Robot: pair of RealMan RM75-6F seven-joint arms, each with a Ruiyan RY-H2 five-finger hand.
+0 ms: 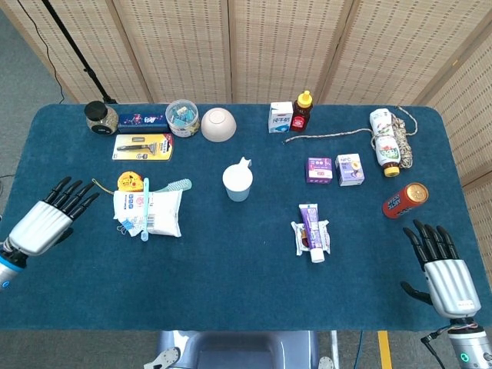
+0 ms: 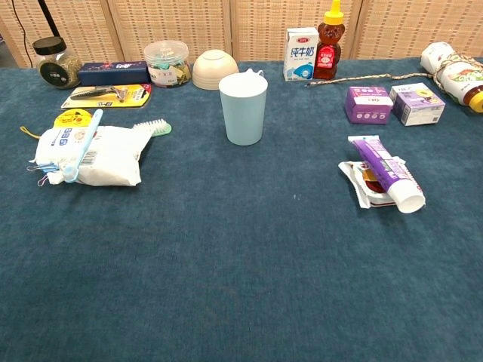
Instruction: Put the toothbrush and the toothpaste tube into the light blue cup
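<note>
The light blue cup (image 1: 237,183) (image 2: 243,107) stands upright mid-table. A purple and white toothpaste tube (image 1: 313,231) (image 2: 385,172) lies on a torn wrapper to the cup's right, cap toward me. A light blue toothbrush (image 1: 144,207) (image 2: 81,143) lies across a white packet (image 1: 157,214) at the left, with a mint green brush head (image 1: 178,184) (image 2: 155,126) beside it. My left hand (image 1: 50,219) hovers left of the packet, fingers spread, holding nothing. Over the near right corner my right hand (image 1: 442,269) is open and empty. Neither hand shows in the chest view.
Along the back stand a jar (image 1: 101,117), a razor pack (image 1: 143,146), a tub of clips (image 1: 182,117), an upturned bowl (image 1: 218,124), a milk carton (image 1: 280,117) and a honey bottle (image 1: 301,111). Two small purple boxes (image 1: 335,170), a roped bottle (image 1: 387,138) and a red can (image 1: 404,200) lie at the right.
</note>
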